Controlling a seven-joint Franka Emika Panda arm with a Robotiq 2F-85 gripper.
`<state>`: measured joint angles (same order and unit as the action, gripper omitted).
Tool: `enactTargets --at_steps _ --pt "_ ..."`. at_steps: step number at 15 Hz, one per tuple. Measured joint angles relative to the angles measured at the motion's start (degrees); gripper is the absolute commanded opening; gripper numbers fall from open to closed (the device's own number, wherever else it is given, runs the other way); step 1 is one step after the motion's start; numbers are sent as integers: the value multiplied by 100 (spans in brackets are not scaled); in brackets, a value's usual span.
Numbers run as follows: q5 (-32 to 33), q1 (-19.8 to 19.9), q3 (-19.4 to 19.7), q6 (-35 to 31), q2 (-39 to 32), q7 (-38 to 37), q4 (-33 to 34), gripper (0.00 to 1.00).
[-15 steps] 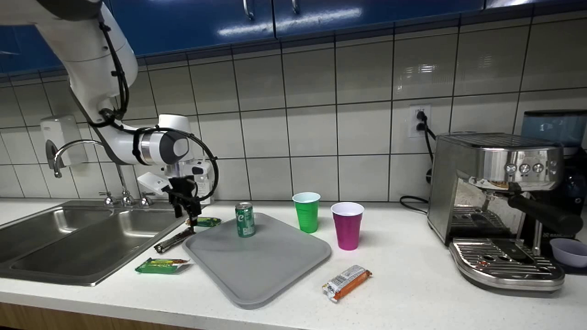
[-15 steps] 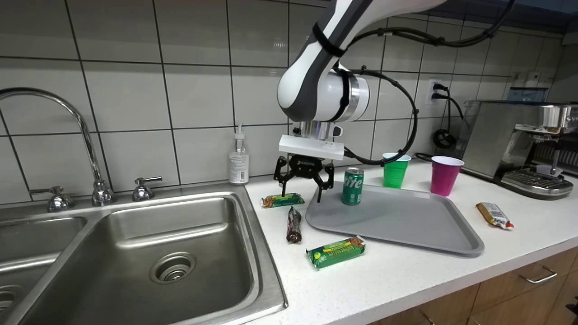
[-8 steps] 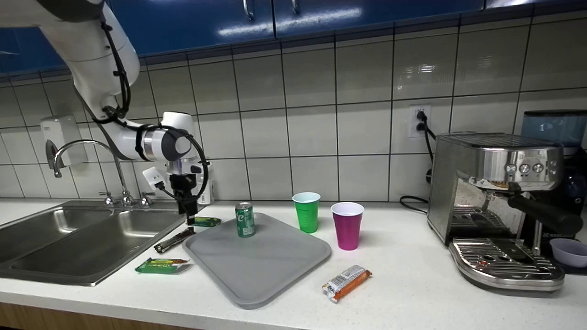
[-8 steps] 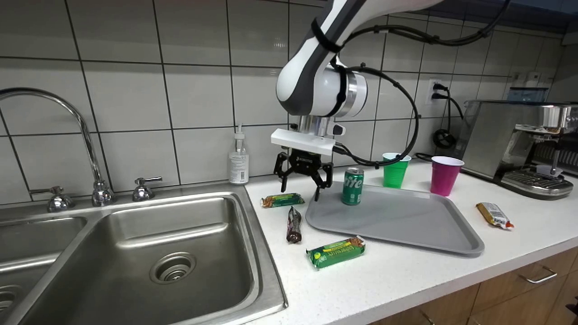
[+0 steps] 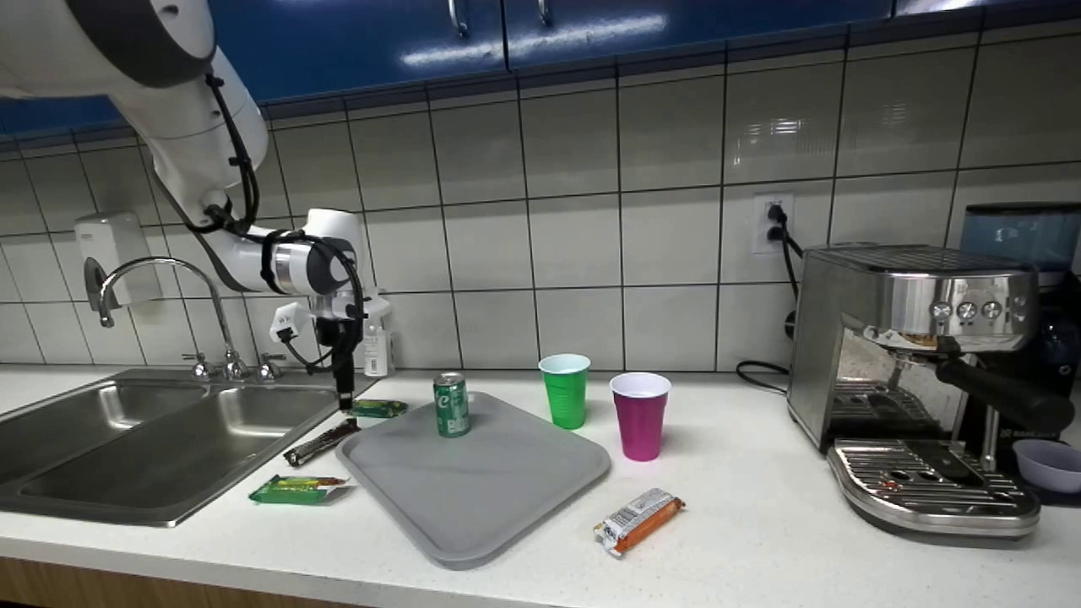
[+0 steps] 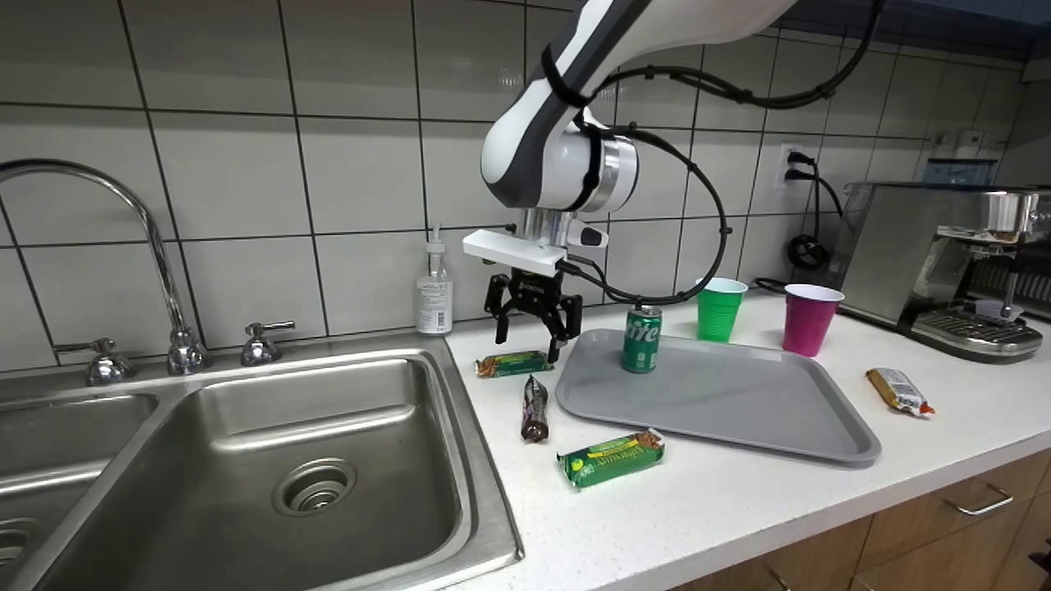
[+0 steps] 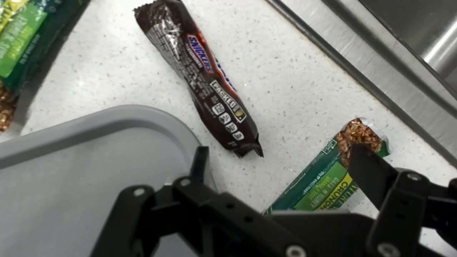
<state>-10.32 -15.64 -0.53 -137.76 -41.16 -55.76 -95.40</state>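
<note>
Two black fingers of the gripper stand wide apart close over a green Oats 'n Honey granola bar; whether a tip touches its wrapper I cannot tell. Near the gripper, a brown Snickers bar lies on the speckled counter, with a second green granola bar farther out. To one side of the gripper is the steel sink; to the opposite side, the grey tray carries an upright Sprite can. Past that can from the gripper stand a green cup and a magenta cup.
</note>
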Motion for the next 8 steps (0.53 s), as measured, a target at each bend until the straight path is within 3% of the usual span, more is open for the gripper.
enactTargets --at_steps 8 --pt "25 1 161 642 -589 -911 1061 100"
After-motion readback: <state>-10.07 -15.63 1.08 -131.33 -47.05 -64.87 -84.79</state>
